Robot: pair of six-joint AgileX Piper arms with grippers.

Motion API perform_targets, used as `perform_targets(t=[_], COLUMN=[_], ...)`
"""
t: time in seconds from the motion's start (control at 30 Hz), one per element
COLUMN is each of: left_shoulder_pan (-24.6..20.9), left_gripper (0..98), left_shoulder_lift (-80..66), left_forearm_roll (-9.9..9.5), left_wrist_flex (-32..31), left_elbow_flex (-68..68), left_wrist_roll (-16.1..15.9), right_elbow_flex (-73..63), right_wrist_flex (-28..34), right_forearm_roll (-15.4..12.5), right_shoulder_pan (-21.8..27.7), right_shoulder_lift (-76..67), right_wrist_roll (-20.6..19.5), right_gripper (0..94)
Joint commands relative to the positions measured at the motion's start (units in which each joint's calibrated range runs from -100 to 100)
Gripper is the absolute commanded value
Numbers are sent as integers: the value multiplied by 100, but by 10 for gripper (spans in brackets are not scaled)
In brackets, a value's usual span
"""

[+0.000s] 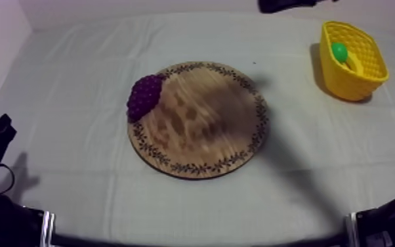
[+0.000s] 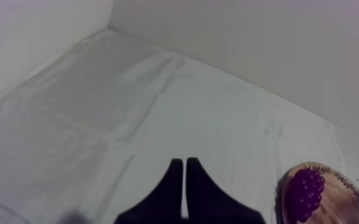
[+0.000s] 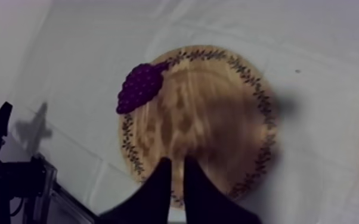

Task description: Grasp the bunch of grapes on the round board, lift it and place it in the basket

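Nothing of the task is done: the bunch of grapes (image 1: 145, 96) lies at the ten o'clock rim of the wooden board (image 1: 200, 125), with the yellow basket (image 1: 364, 75) well apart toward two o'clock. The left gripper (image 2: 183, 162) has its fingers pressed together on nothing, and the empty right gripper is opening, its fingers slightly apart; grasp, carry and drop are all left

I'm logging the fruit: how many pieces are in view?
2: the grapes on the board's rim, on the side away from the basket, and a green fruit in the basket. The basket wall may hide more.
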Motion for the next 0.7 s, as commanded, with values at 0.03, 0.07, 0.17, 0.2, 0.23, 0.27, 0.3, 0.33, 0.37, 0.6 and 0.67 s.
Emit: perform_targets(t=[0.03, 0.07, 0.17, 0.2, 0.23, 0.27, 0.3, 0.33, 0.37, 0.6, 0.67], left_shoulder_pan=[-1, -1, -1, -1, -1, -1, -1, -1, -1, -1, -1], left_gripper=[0, 0, 0, 0, 0, 0, 0, 0, 0, 0, 0], left_shoulder_lift=[3, 3, 3, 3, 3, 3, 3, 3, 3, 3, 3], left_forearm_roll=[1, 1, 1, 1, 1, 1, 1, 1, 1, 1, 1], left_wrist_flex=[3, 3, 3, 3, 3, 3, 3, 3, 3, 3, 3], left_elbow_flex=[4, 4, 4, 4, 4, 4, 4, 4, 4, 4, 4], left_wrist_roll=[1, 1, 1, 1, 1, 1, 1, 1, 1, 1, 1], right_elbow_flex=[-182, -246, -433, -495, -563, -636, -718, -805, -893, -1530, -1723], right_wrist_flex=[-15, -6, -11, -23, -31, -36, -35, -25, -15, 38, 77], right_forearm_roll=[-50, -79, -151, -170, -183, -191, -193, -196, -203, -206, -188], right_shoulder_pan=[-274, -330, -471, -513, -554, -592, -625, -656, -679, -834, -888], right_shoulder_lift=[413, 524, 868, 988, 1111, 1237, 1366, 1500, 1637, 2544, 2777], right_wrist_roll=[-260, -313, -455, -498, -544, -593, -649, -705, -758, -1031, -1072], right_gripper=[107, 115, 137, 146, 157, 172, 189, 207, 226, 500, 598])
